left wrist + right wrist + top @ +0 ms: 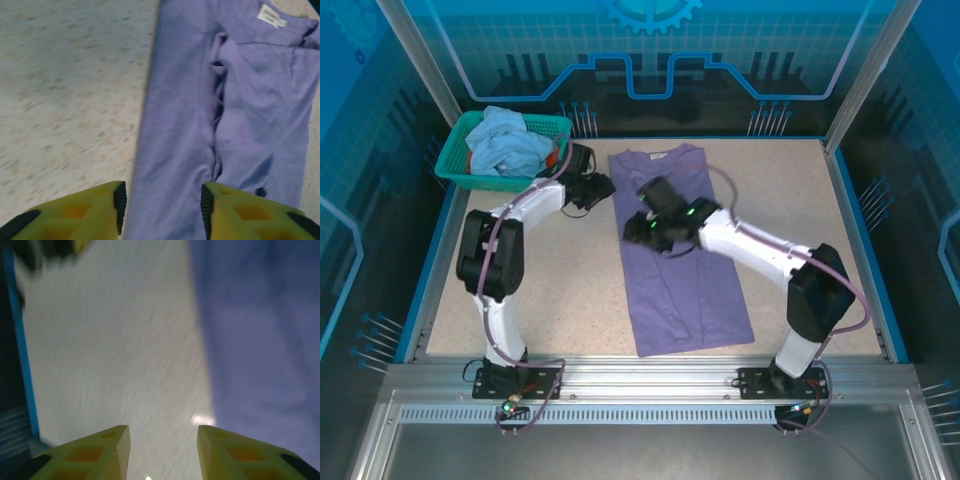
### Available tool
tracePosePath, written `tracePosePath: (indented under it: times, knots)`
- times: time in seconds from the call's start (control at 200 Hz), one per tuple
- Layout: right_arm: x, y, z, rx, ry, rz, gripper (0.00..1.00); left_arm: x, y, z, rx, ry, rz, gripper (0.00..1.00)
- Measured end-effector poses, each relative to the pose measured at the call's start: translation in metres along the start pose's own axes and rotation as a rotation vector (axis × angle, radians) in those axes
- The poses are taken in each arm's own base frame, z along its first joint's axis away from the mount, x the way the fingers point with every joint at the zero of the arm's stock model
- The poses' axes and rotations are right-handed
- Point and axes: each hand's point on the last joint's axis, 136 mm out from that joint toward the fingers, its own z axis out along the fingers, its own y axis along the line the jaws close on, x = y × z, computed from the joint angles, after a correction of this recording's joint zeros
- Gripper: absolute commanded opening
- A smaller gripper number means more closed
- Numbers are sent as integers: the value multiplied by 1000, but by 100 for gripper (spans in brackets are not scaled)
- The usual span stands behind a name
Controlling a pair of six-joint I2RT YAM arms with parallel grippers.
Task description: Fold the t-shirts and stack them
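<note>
- Mid-table (550, 290), the lavender t-shirt (685, 270) lies as a long strip, collar toward the far edge and hem toward the near edge.
- Left gripper (600, 188), fingers apart and empty, sits beside its far-left corner.
- Right gripper (645, 225), likewise apart and empty, hangs over its left edge.

Soft, matt lavender cloth t-shirt (680, 290), lightly creased, with white fabric neck label (270, 15). Speckled, matt, stone-look surface (550, 290). Teal plastic mesh basket (470, 180). Yellow moulded plastic fingers (242, 217) with black ribbed pads (120, 201) on left claw (162, 202).
</note>
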Motion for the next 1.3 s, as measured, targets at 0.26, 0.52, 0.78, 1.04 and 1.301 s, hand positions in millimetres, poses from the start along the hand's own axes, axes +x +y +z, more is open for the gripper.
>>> tracePosePath:
  times: [0.26, 0.52, 0.78, 1.04, 1.301]
  knots:
    - [-160, -93, 38, 159, -133, 85, 18, -11, -29, 60, -25, 58, 54, 34]
    - [-201, -131, 136, 161, -34, 117, 15, -2, -11, 106, -99, 136, 63, 30]
    - [-209, -136, 153, 121, 4, 177, 20, -18, -32, 126, -67, 123, 93, 30]
    - [-229, -154, 144, -12, 17, 285, 36, -36, -50, 140, 1, 82, 100, 36]
    - [-243, -144, 131, -71, 7, 289, 52, -58, -42, 134, 18, 52, 57, 61]
